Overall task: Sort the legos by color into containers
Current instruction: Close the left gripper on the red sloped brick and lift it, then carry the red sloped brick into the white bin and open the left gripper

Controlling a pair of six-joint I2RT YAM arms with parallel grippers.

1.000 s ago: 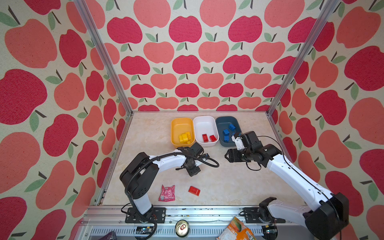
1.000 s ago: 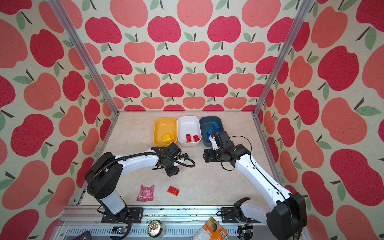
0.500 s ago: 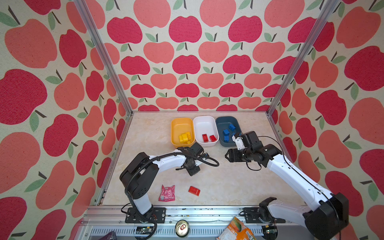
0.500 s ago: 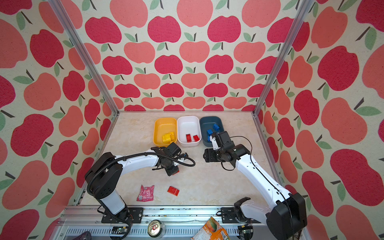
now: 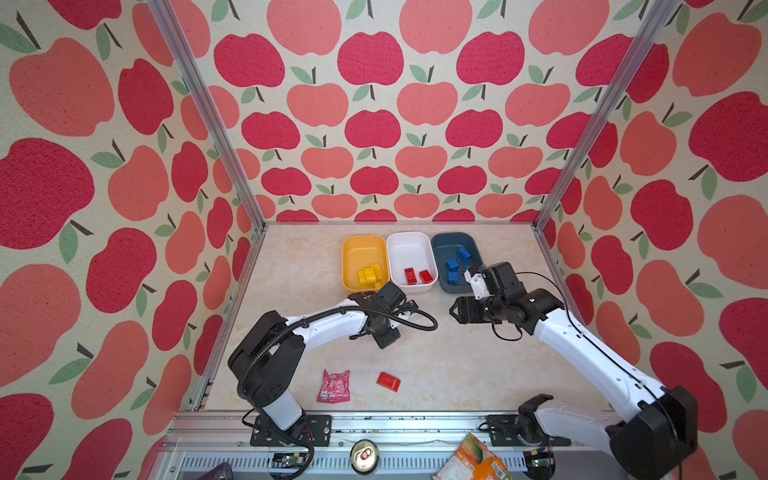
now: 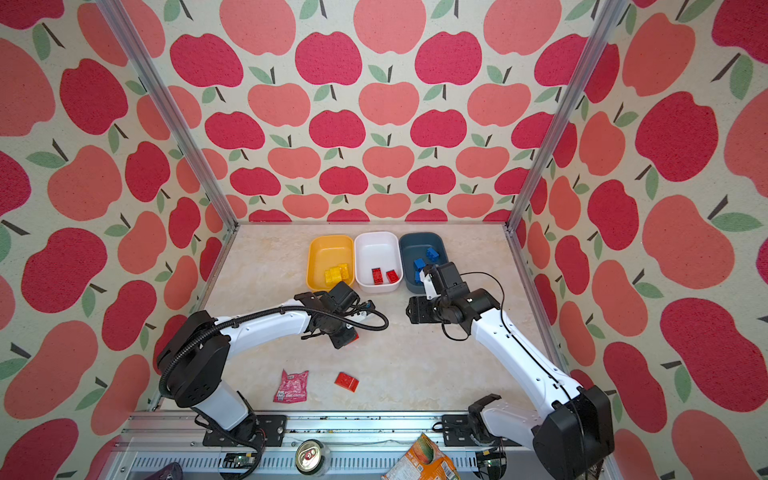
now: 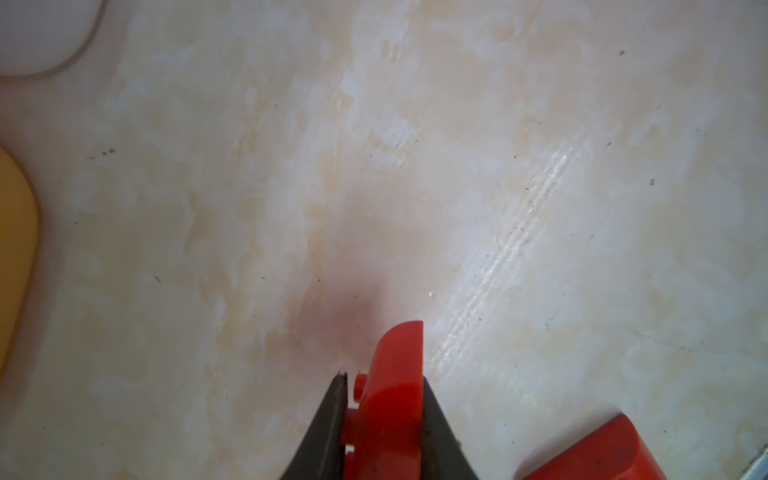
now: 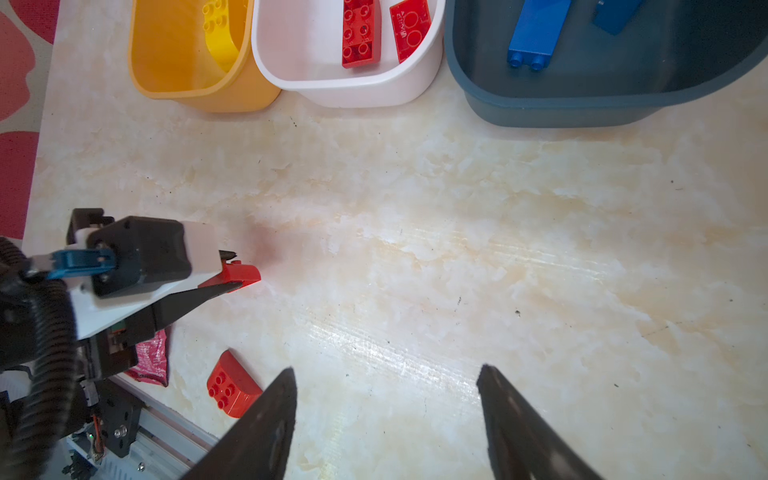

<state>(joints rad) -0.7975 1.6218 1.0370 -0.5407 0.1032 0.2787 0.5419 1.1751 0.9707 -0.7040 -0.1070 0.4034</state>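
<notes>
Left arm (image 5: 324, 324): bent at the elbow and stretched out low over the surface (image 5: 457, 365), wrist tipped down just in front of the yellow tub (image 5: 363, 249) and the white tub (image 5: 409, 249). Left gripper (image 7: 382, 376): squeezed tight on a red brick (image 7: 395, 399), one finger on each side, the brick's tip poking out past the fingertips. Very close to the surface. Touching it or not, hard to tell.

Right arm (image 5: 582, 349): reaching in from the near right corner, wrist up by the blue-grey tub (image 5: 446, 245), pointing sideways toward the middle. Right gripper (image 8: 386, 374): spread wide, nothing inside, only bare surface below.

Loose red brick (image 5: 388, 381): lying near the front edge, just beside a pink packet (image 5: 333, 386).

In the tubs: yellow bricks (image 5: 370, 274) in the yellow one, two red bricks (image 5: 415, 275) in the white one, blue bricks (image 5: 455, 266) in the blue-grey one.
</notes>
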